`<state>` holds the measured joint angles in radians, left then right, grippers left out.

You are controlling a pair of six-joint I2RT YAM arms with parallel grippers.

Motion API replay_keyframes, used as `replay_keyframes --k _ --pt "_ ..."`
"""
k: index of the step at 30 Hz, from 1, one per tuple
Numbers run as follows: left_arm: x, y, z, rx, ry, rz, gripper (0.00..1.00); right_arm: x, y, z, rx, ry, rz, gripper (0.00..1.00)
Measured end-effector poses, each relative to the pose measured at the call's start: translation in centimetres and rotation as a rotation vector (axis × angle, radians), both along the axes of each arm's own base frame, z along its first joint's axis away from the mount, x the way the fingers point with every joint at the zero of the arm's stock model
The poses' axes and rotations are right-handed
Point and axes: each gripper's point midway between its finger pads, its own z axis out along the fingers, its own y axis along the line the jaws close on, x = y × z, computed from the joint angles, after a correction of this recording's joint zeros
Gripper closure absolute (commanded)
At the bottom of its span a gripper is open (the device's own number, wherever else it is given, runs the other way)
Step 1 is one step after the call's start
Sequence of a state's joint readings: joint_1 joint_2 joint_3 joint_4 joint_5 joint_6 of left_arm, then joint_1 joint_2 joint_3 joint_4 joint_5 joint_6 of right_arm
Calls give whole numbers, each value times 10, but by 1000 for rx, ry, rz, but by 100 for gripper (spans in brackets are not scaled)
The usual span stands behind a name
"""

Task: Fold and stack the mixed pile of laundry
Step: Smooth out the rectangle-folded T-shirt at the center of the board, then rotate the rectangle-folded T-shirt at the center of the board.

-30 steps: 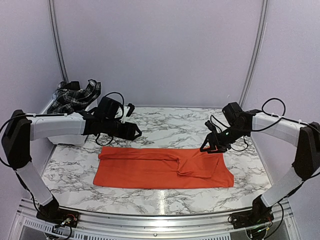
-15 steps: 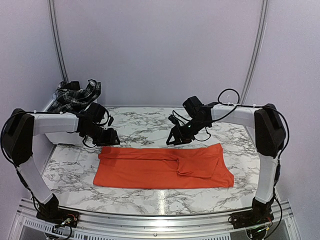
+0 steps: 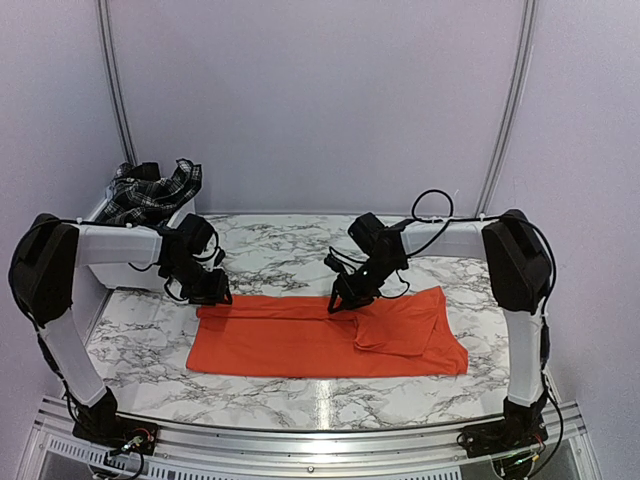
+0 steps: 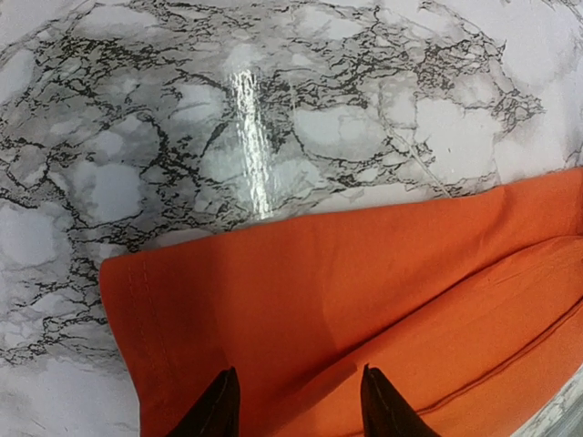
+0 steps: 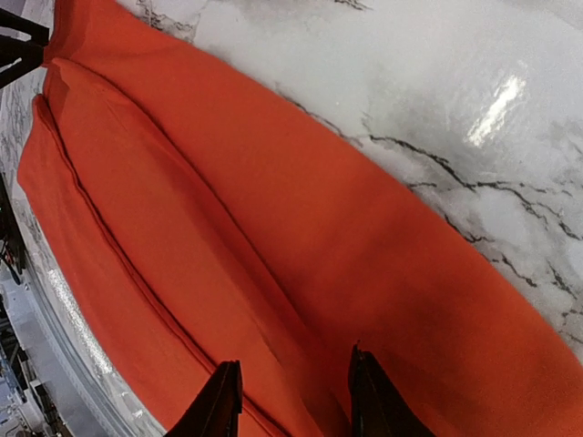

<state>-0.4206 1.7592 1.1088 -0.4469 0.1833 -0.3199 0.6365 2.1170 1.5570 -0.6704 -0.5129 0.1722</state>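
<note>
Top external view: the orange T-shirt [image 3: 320,335] is spread flat on the marble tabletop [image 3: 290,250], with long folds along it. The left claw [image 3: 212,292] is found at the far left corner of the shirt, and the right claw [image 3: 342,300] at the middle of its far edge. In both wrist views the fingers are seen released, standing apart with orange cloth between them, not pinched. The plaid piece [image 3: 150,190] is heaped in the white bin [image 3: 100,212].
</note>
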Motion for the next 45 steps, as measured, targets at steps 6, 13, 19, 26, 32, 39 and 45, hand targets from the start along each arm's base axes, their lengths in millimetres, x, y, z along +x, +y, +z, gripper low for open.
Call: replay_keyframes --k 6,13,19,26,32,39,45 --pt "-22 8 -13 17 54 -18 62 -15 -7 6 -3 -6 25 68" --pt "-54 19 -10 22 95 -25 63 -46 -19 -2 -30 26 68 66" --pt "-61 23 8 17 59 -36 48 -72 -33 -6 -57 70 85 59" --pt "-33 19 45 17 -75 -44 42 -65 -39 29 -3 27 49 57" --pt "9 11 50 66 -137 -52 48 -18 -98 68 29 -80 -171 57" --pt "23 7 15 122 -80 -80 52 -6 -181 29 -104 -19 -427 57" --pt "19 17 -13 185 -27 -69 58 -17 -191 -10 -179 60 -472 59"
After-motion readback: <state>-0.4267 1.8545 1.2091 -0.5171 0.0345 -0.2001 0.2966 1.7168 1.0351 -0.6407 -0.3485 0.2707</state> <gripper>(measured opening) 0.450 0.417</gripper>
